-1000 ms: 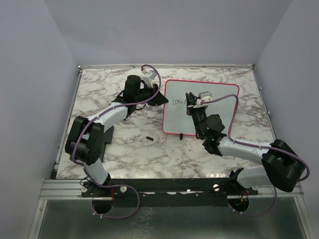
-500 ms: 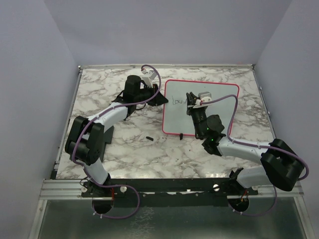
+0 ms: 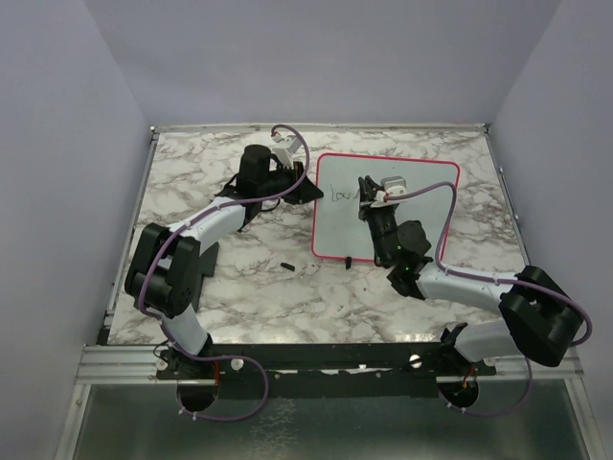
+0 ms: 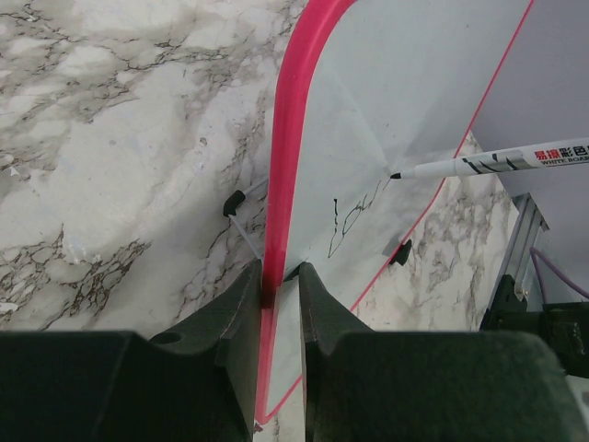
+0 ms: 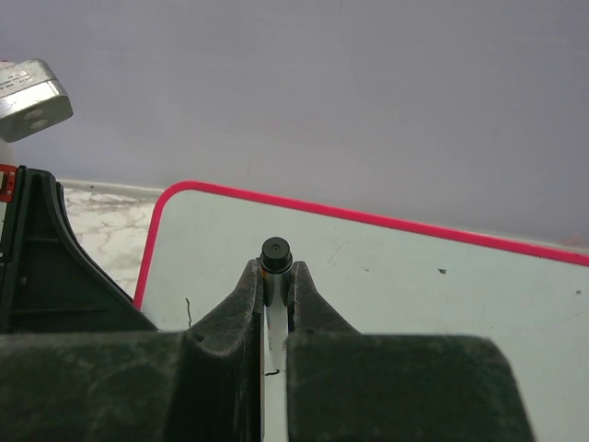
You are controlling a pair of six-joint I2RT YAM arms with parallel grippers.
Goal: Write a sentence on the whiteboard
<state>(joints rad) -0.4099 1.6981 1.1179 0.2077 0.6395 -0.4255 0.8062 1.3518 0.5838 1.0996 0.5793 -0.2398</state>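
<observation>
- From above, we count one whiteboard (image 3: 337,225) on the marble table (image 3: 192,172), right of centre. The right gripper (image 3: 368,195) covers part of the sentence (image 3: 337,195). One loose black piece (image 3: 286,263) lies nearby.
- At the left wrist, the left gripper (image 4: 279,276) is clenched on the board's pink frame. We see one marker (image 4: 488,164) and two black clips (image 4: 234,198).
- At the right wrist, the fingers (image 5: 244,304) clamp the marker over the board.

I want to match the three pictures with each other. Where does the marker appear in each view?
Top external: the marker is in the right hand, over the left half of the whiteboard, mostly hidden.
Left wrist: right of the middle, its tip touching the board beside the writing.
Right wrist: bottom centre, seen end-on between the fingers.
Shared landmark: the board's red-pink frame.
</observation>
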